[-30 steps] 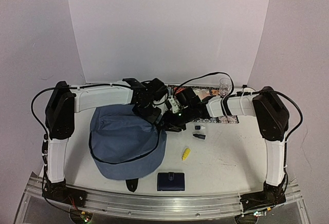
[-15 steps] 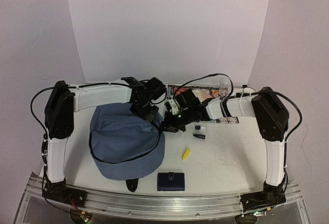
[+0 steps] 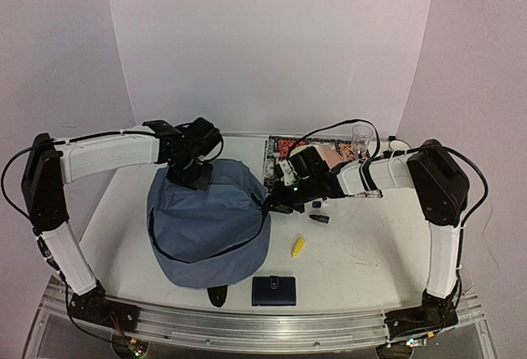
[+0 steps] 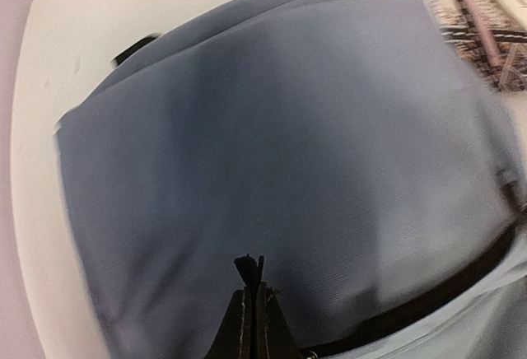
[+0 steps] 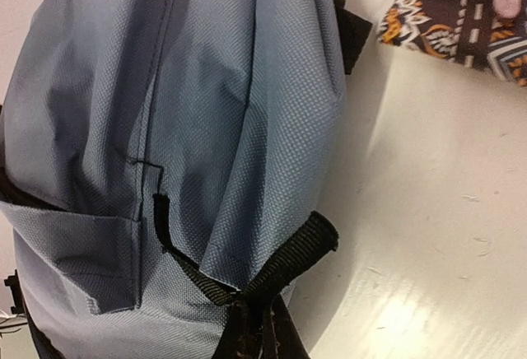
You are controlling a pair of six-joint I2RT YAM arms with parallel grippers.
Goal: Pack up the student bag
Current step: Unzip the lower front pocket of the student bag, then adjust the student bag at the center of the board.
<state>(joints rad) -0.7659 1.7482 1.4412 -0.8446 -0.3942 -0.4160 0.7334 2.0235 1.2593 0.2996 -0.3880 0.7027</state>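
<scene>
The student bag (image 3: 210, 227), a soft slate-blue backpack, lies left of the table's middle and fills the left wrist view (image 4: 272, 128). My left gripper (image 3: 195, 179) sits at the bag's far-left top. Its jaws (image 4: 251, 272) are shut, with a small black tab (image 4: 247, 263) poking out between the tips; the view is blurred. My right gripper (image 3: 270, 203) is at the bag's right edge. It is shut (image 5: 251, 300) on a black webbing loop (image 5: 296, 254) sewn to the bag (image 5: 206, 87).
Right of the bag lie a yellow piece (image 3: 298, 247) and two small black items (image 3: 319, 218). A dark navy wallet (image 3: 274, 290) sits near the front edge beside a black strap end (image 3: 216, 295). A patterned cloth bag and a clear glass (image 3: 360, 136) stand at the back.
Both grippers have shut. The left arm swung out leftward and its gripper moved left along the bag's far edge. The bag's top has spread toward the right.
</scene>
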